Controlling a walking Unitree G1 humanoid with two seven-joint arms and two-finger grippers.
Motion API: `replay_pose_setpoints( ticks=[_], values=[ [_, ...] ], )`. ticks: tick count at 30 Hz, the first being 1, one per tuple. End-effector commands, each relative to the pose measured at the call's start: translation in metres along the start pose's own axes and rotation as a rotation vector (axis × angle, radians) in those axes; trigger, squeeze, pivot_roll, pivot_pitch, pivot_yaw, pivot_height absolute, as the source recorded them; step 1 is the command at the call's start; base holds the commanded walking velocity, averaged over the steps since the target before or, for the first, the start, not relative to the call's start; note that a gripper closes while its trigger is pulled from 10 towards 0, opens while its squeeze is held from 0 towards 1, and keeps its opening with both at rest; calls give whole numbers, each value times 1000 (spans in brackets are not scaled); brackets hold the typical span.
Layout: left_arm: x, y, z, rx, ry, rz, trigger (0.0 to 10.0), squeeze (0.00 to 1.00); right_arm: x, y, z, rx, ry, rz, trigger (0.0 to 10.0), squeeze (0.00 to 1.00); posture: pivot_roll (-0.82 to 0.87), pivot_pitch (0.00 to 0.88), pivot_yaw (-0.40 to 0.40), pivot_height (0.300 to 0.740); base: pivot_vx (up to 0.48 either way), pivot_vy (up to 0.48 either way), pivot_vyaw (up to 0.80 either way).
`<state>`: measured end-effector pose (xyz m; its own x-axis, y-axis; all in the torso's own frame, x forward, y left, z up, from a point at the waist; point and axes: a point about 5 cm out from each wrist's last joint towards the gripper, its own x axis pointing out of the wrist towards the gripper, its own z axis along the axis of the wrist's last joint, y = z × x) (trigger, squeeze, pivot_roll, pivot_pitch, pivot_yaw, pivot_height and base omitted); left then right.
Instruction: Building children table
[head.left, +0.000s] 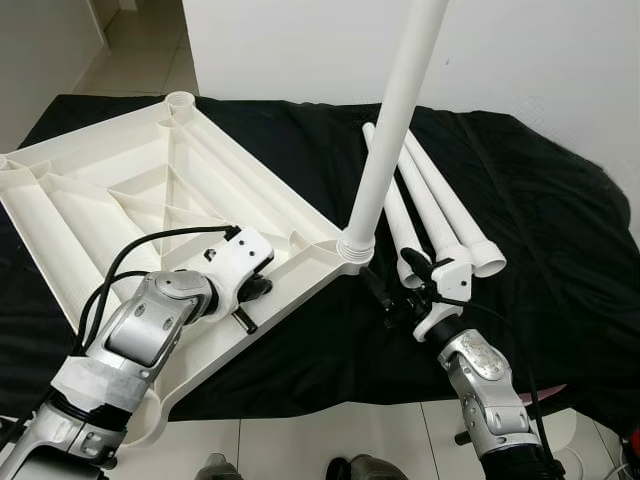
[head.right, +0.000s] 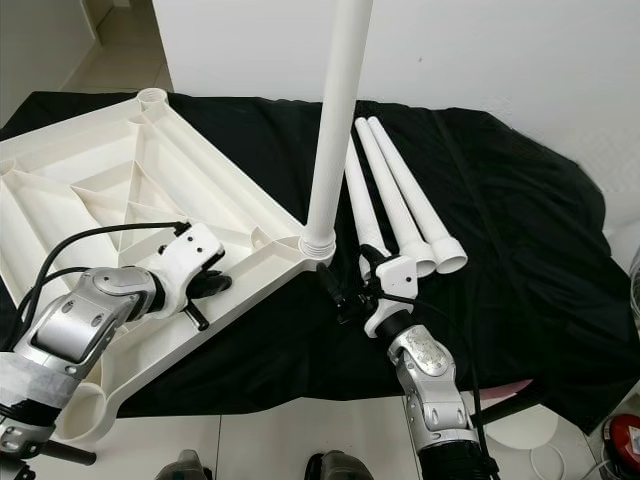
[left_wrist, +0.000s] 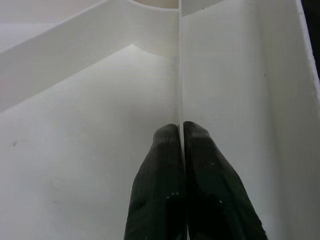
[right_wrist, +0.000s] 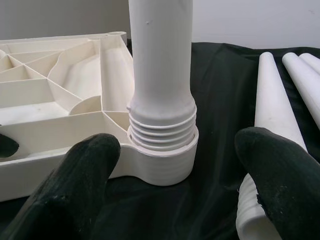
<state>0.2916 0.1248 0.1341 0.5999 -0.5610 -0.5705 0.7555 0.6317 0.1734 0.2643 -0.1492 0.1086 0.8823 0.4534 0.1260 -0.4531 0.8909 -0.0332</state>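
The white plastic tabletop (head.left: 120, 190) lies upside down on a black cloth, ribs facing up. One white leg (head.left: 395, 110) stands upright in the right corner socket (head.left: 355, 247), with its thread partly showing above the collar (right_wrist: 162, 160). Three more legs (head.left: 440, 205) lie side by side on the cloth just beyond it. My left gripper (head.left: 250, 305) is over the tabletop's near edge, its fingers (left_wrist: 160, 165) shut on a thin rib (left_wrist: 179, 60). My right gripper (head.left: 397, 283) is open, level with the base of the upright leg, one finger on either side and touching nothing.
The black cloth (head.left: 520, 200) covers the work area up to a white wall (head.left: 540, 50). Tiled floor (head.left: 300, 445) runs along the near edge, and a doorway lies far left. A red thing (head.right: 622, 440) and a white round object (head.right: 530, 430) sit low on the right.
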Motion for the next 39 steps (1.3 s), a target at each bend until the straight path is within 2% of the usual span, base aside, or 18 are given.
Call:
replay_pose_setpoints(
  ticks=[1, 8, 10, 14, 15, 16, 18, 19, 20, 22, 23, 28, 29, 31, 32, 33, 36, 39],
  values=[
    [5, -1, -1, 10, 9, 83, 10000, 0, -2, -2, -3, -10, 17, -3, 10000, 0, 67, 18, -38, 740, 0, 0, 0],
    [14, 0, 12, 52, -70, 112, 10000, 0, 0, -2, -3, -10, 15, 2, 10000, 0, 70, 17, -50, 740, 0, 0, 0],
    [16, 2, 15, 93, -78, 116, 10000, 0, 1, -4, -2, -14, 12, -1, 10000, 0, 66, 18, -50, 740, 0, 0, 0],
    [14, 7, 17, 69, -117, 95, 10000, 0, 2, -7, 0, -16, 6, -14, 10000, 0, 66, 18, -50, 740, 0, 0, 0],
    [14, 8, 18, 69, -123, 91, 10000, 145, 2, -7, 0, -16, 4, -16, 10000, 0, 62, 18, -52, 740, 0, 0, 0],
    [13, 8, 18, 72, -130, 78, 10000, 1000, 2, -8, 1, -15, 1, -18, 10000, 0, 61, 18, -52, 740, 0, 0, 0],
    [13, 8, 18, 72, -130, 78, 10000, 1000, 2, -8, 1, -15, 1, -18, 10000, 0, 61, 18, -52, 740, 0, 0, 0],
    [11, 3, 17, 115, -145, 14, 10000, 1000, 4, -9, 2, -18, -4, -20, 10000, 0, 62, 18, -53, 740, 0, 0, 0],
    [9, 0, 18, 130, -160, -28, 10000, 682, 4, -10, 3, -20, -7, -20, 10000, 0, 62, 18, -53, 740, 0, 0, 0],
    [8, -3, 18, 140, -171, -54, 10000, 682, 5, -11, 3, -21, -8, -20, 10000, 0, 62, 18, -53, 740, 0, 0, 0],
    [3, -12, 22, 154, -234, -143, 10000, 0, 7, -13, 5, -26, -12, -15, 10000, 0, 66, 18, -57, 740, 0, 0, 0],
    [-3, -22, 28, 140, -313, -240, 10000, 0, 11, -15, 6, -36, -13, -4, 10000, 0, 73, 15, -65, 740, 0, 0, 0],
    [-8, -26, 34, 113, -386, -293, 10000, 0, 16, -18, 7, -45, -15, 8, 10000, 0, 76, 14, -70, 740, 0, 0, 0],
    [-8, -26, 36, 108, -401, -301, 10000, 0, 17, -19, 8, -46, -15, 10, 10000, 0, 76, 14, -70, 740, 0, 0, 0],
    [-8, -23, 45, 73, -457, -266, 10000, 0, 21, -21, 9, -45, -14, 22, 10000, 0, 82, 10, -77, 740, 0, 0, 0],
    [-8, -23, 45, 73, -457, -266, 10000, 0, 21, -21, 9, -45, -14, 22, 10000, 0, 82, 10, -77, 740, 0, 0, 0],
    [-7, -17, 67, -26, -583, -192, 10000, 0, 33, -26, 11, -48, -14, 46, 10000, 0, 87, 1, -80, 740, 0, 0, 0],
    [-6, -16, 70, -14, -603, -163, 10000, 0, 36, -27, 12, -51, -16, 52, 10000, 0, 88, 0, -80, 740, 0, 0, 0]
  ],
)
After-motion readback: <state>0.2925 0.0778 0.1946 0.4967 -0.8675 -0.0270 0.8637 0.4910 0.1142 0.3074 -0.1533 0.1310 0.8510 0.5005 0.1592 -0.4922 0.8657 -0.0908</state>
